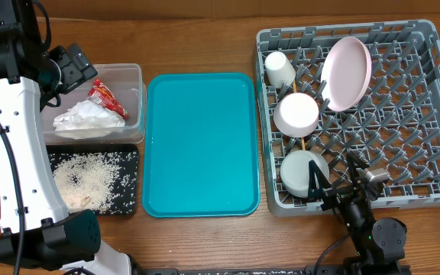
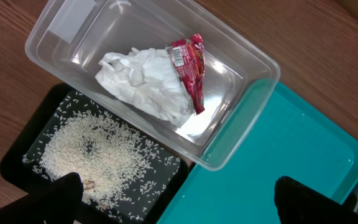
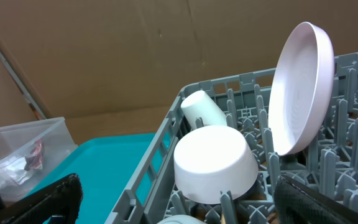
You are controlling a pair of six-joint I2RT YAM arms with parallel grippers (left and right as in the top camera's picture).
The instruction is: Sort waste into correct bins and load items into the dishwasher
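Overhead looks down; wrist views angle close, sharing teal tray (image 2: 291, 143)

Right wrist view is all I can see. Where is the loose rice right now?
Observer: The rice grains lie in the black tray, which sits against the clear tub, left of the teal tray.
Operator: How many bowls are in the rack?
Observer: Two. Besides the one you see, a second bowl sits in the near left corner of the rack.
Operator: What is the left tool doing?
Observer: The left tool is open and holds nothing, above the tub and the black tray.
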